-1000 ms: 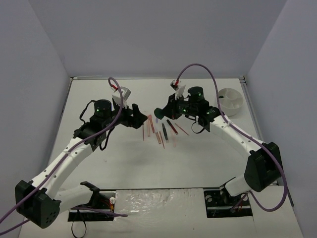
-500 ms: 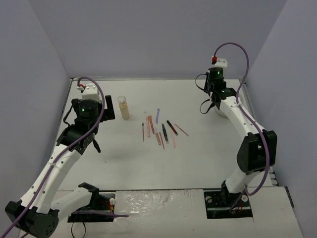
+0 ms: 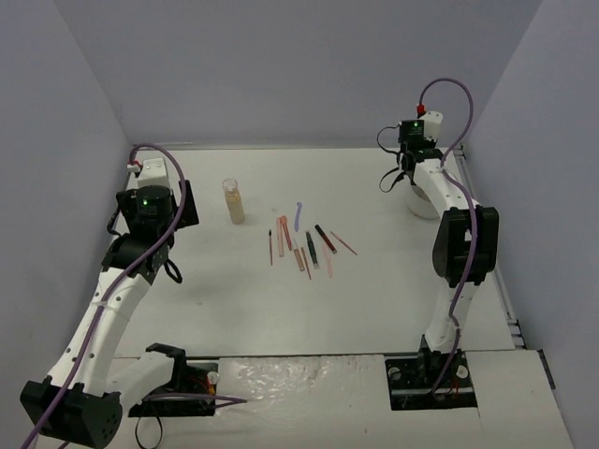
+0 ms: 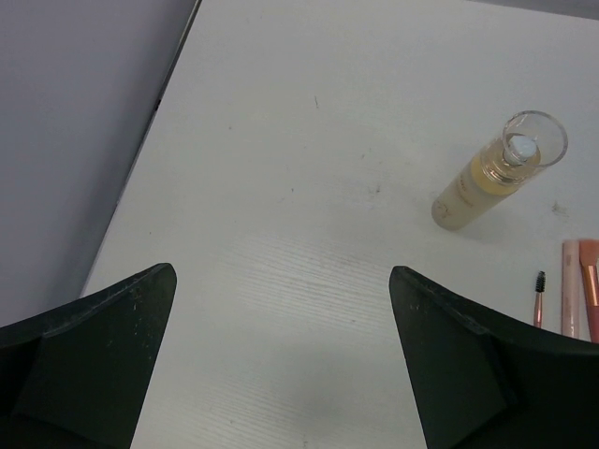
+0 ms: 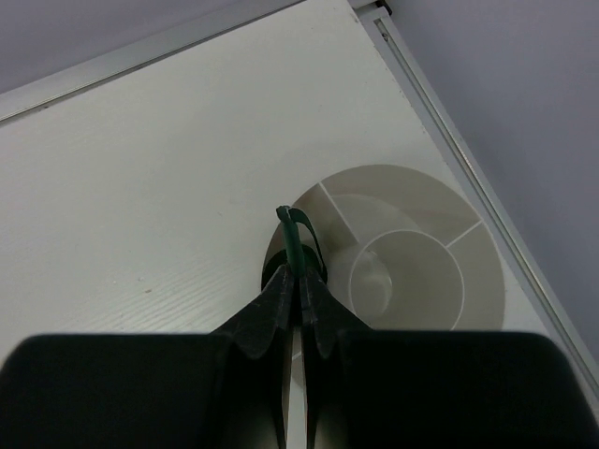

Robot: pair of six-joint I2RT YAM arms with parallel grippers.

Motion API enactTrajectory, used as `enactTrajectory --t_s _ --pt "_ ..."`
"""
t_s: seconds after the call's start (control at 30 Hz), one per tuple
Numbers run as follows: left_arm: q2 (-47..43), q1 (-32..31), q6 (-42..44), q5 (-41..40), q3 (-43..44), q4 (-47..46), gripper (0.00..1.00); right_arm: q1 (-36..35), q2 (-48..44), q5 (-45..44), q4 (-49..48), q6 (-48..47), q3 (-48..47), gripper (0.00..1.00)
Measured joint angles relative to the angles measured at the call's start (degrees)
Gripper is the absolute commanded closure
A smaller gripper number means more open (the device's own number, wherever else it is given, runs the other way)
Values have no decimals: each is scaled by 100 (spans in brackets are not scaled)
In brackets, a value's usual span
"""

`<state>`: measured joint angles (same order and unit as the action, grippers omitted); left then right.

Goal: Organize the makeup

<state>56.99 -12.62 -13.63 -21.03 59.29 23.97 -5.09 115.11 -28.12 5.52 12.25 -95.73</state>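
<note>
One green disc, pinched in the right hand, appears only wrist-side.

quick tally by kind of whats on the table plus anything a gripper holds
pencil-like sticks: about 10, too small to count surely
clear bottle: 1
divided bowl: 1
green disc, in the right gripper: 1
total: about 13

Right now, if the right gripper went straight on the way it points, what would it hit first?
Probably the white divided bowl. The right gripper, shut on a dark green disc, points down at the bowl's near-left rim. The disc would touch first, though depth is unclear.
</note>
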Motion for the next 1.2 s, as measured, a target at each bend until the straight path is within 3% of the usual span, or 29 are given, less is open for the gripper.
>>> enactTrajectory --t_s 0.2,0.57,0.73,1.07,1.2 --pt "0 0 2 29 0 2 3 105 185 19 5 188 -30 99" --pt "0 0 2 184 0 2 3 180 389 334 30 421 -30 57" --pt "0 0 2 242 0 2 3 179 279 440 34 418 -11 53" --pt "0 0 2 490 0 -2 3 -58 -1534 1805 105 -7 859 42" --pt "0 0 4 704 0 -1 3 -782 -2246 2304 -38 -343 1401 41"
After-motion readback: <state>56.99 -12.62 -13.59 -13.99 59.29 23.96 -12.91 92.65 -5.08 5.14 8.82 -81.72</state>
